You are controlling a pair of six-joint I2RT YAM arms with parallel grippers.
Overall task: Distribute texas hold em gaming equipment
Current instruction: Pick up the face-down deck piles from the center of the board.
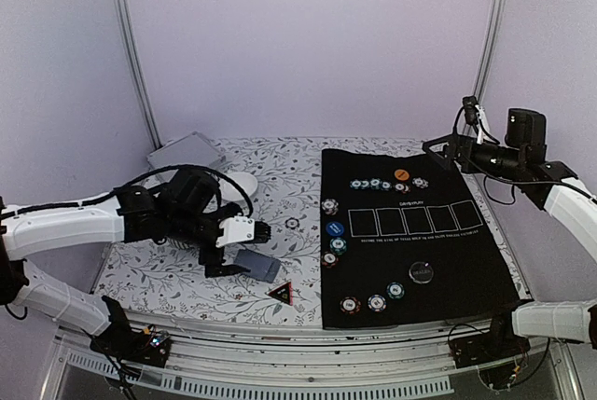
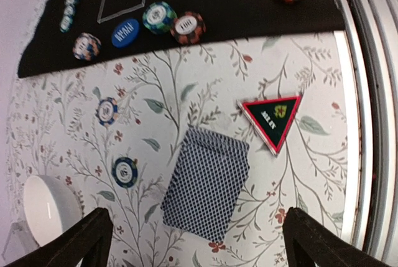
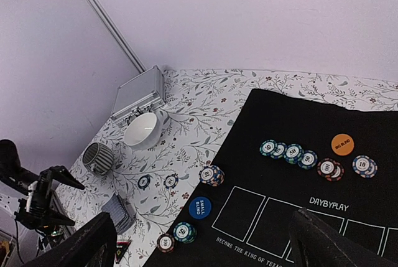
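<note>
Hovering low over the flower-print cloth on the bench, the left tool (image 2: 198,216) has its fingers spread wide with nothing between them. The deck of blue-backed playing cards (image 2: 206,191) lies flat right under that gap, not gripped. Just ahead of the deck, off to one side, sits a black triangular plaque (image 2: 272,116) with a red border. On the other side two striped poker chips (image 2: 107,111) lie apart on the cloth, and a white bowl (image 2: 50,208) sits beside one finger. Farther ahead, the blue small-blind button (image 2: 125,32) rests near the edge of the black mat (image 1: 466,269), with chips just beside it.

The right tool (image 3: 204,216) hangs high over the far side of the mat, jaws likewise wide apart and empty. Below and ahead of it are a row of chips (image 3: 289,152) and the orange big-blind button (image 3: 342,143). The black disc (image 1: 422,270) lies on the mat's near half, well away from either tool.
</note>
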